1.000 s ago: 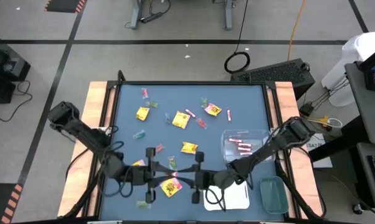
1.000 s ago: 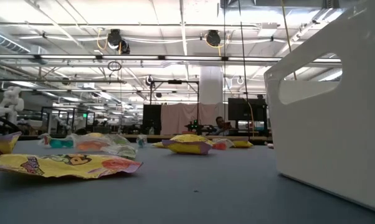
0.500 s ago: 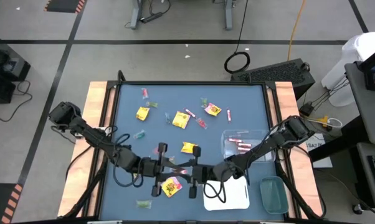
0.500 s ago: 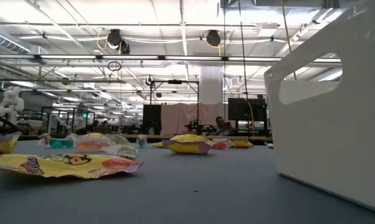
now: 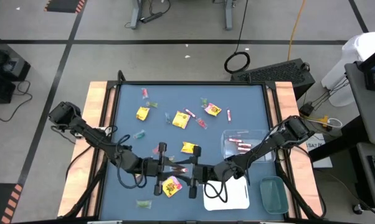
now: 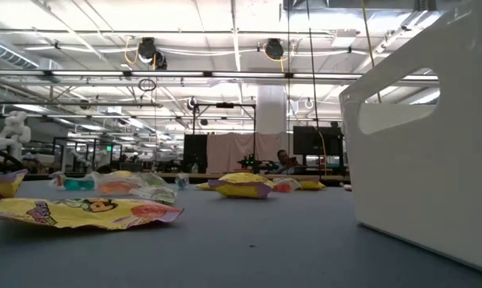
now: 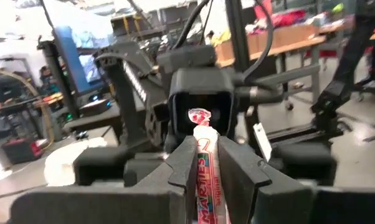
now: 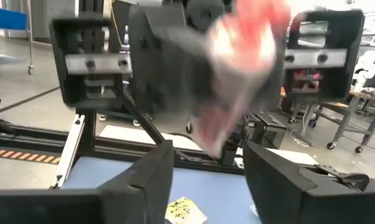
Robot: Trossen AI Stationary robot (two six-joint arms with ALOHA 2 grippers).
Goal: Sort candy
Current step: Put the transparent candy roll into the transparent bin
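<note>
We see both arms meeting nose to nose above the near middle of the blue-topped counter (image 5: 128,149). The left gripper (image 5: 175,168) has its fingers (image 7: 186,163) pressed together on a thin pink-red wrapped candy stick (image 7: 206,171), which stands up between them toward the other arm's wrist. The right gripper (image 5: 189,170) faces it with its fingers (image 8: 151,167) apart, and a blurred pink wrapper end (image 8: 246,74) fills the space ahead of them; we cannot tell whether they touch it.

Just below the two grippers lies a yellow square candy packet with pink marks (image 5: 171,186). More yellow packets (image 5: 180,120), pink-red sticks and small teal wrapped pieces (image 5: 138,134) lie scattered across the far half of the counter. A clear plastic tray (image 5: 230,135) near the right edge holds several pink-red sticks (image 5: 242,146). A white tray (image 5: 238,198) and a green-tinted tray (image 5: 273,193) sit at the near right corner.
</note>
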